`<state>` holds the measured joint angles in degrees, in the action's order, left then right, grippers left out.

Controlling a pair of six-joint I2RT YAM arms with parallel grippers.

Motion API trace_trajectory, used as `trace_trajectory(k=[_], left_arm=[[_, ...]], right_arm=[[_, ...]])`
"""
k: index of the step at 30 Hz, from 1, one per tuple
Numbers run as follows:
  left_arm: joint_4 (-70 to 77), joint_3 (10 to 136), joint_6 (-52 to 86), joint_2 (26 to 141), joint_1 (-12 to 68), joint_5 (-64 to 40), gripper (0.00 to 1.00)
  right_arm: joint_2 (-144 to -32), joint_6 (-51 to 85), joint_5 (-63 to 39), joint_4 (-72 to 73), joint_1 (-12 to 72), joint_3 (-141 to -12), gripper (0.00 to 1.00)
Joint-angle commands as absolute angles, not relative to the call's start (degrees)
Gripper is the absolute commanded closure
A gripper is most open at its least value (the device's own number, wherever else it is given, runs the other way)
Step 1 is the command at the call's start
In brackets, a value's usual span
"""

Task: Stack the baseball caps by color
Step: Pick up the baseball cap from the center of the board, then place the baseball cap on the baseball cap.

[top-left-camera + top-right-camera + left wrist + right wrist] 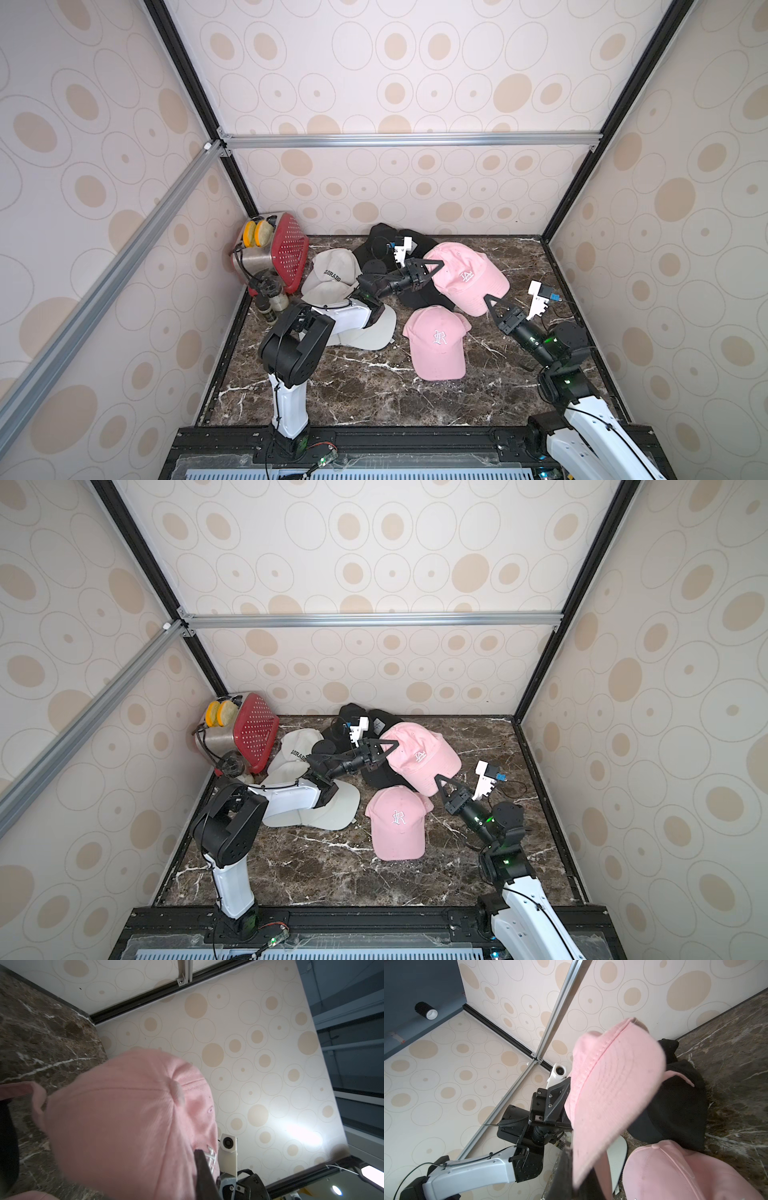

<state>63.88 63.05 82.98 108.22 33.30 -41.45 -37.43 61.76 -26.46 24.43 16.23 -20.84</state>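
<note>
**A:** What stands in the far left corner?

**B:** A red-and-silver metal toaster [291, 249], with small glass jars [274, 300] just in front of it. Beside them lies a white fabric baseball cap with black lettering [330, 268]. 1 more white cap brim [376, 332] shows under the left arm.

**A:** And in the middle?

**B:** Black fabric caps [370, 249] are piled near the rear wall. The left gripper [439, 264] reaches across them, its jaws together and pinched on the crown edge of the far pink fabric cap with a white embroidered logo [469, 274].

**A:** Where is the other pink one?

**B:** The near pink fabric cap [436, 340] lies crown-up on the brown marble tabletop [353, 386], in front of the far one and apart from both grippers.

**A:** And the right side?

**B:** The right gripper [489, 298] is clamped on the far pink cap's brim, which the right wrist view shows lifted clear of the marble. So 2 grippers hold 1 cap, overlapping the black pile in both top views.
</note>
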Motion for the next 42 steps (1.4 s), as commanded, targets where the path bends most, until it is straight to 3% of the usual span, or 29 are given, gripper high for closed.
trace_trajectory(k=[1, 5, 6, 7, 8, 18, 25, 34, 42], left_arm=[[65.18, 66.62, 80.18, 106.84, 32.27, -43.74, 1.0], [44.71, 66.35, 62.01, 100.88, 30.7, -44.82, 1.0], [38.47, 66.65, 55.58, 99.23, 30.65, -44.82, 1.0], [30.37, 67.49, 47.64, 97.19, 30.66, -44.52, 1.0], [24.04, 68.33, 40.97, 95.39, 30.62, -44.64, 1.0], [-11.65, 74.71, 6.49, 86.92, 30.3, -62.48, 1.0], [-26.12, 72.39, -11.85, 77.91, 30.66, -73.77, 1.0], [-46.7, 72.59, -32.28, 75.22, 32.83, -74.53, 1.0], [-52.9, 72.92, -41.33, 74.71, 33.22, -79.6, 1.0]], right_arm=[[-38.73, 53.4, -27.84, 15.49, 16.52, -22.49, 0.85], [-40.64, 38.23, -26.45, 0.71, 16.5, -27.15, 0.26], [-41.3, 35.36, -24.92, -2.89, 16.51, -27.96, 0.18], [-41.93, 32.49, -22.96, -6.01, 16.52, -29.08, 0.04], [-42.46, 30.13, -21.25, -9.02, 16.44, -30.1, 0.0], [-42.84, 17.15, -20.06, -21.04, 16.44, -42.38, 0.0], [-43.12, 11.66, -36.29, -20.08, 16.52, -44.72, 0.0], [-41.48, 11.65, -52.89, -7.87, 17.02, -40.14, 0.0], [-42.72, 7.78, -58.04, -4.83, 23.41, -38.8, 0.02]])
